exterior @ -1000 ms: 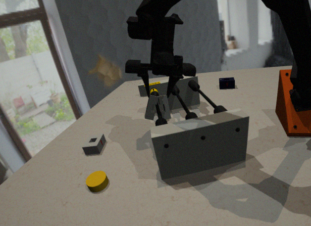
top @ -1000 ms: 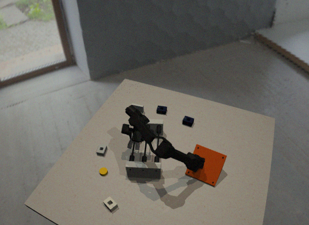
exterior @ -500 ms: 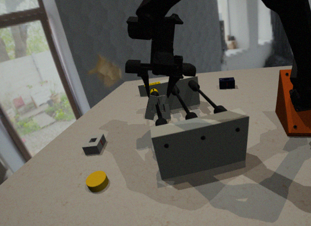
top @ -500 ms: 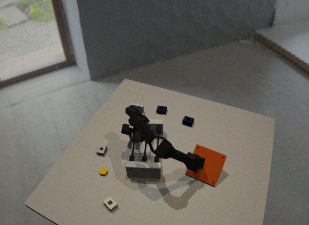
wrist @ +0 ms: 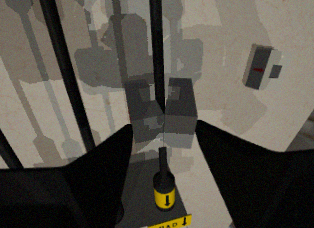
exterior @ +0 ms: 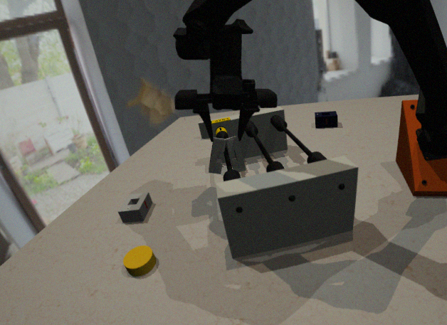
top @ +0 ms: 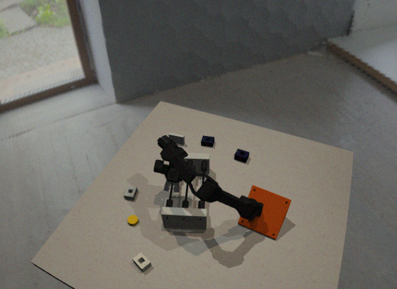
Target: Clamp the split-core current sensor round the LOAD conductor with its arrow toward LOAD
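Wrist view: grey sensor (top: 172, 186) (exterior: 216, 157) (wrist: 181, 104) gripped in tool (top: 172, 179) (exterior: 225, 139) (wrist: 163, 126), astride LOAD conductor (top: 171, 194) (exterior: 228, 162) (wrist: 157, 52).
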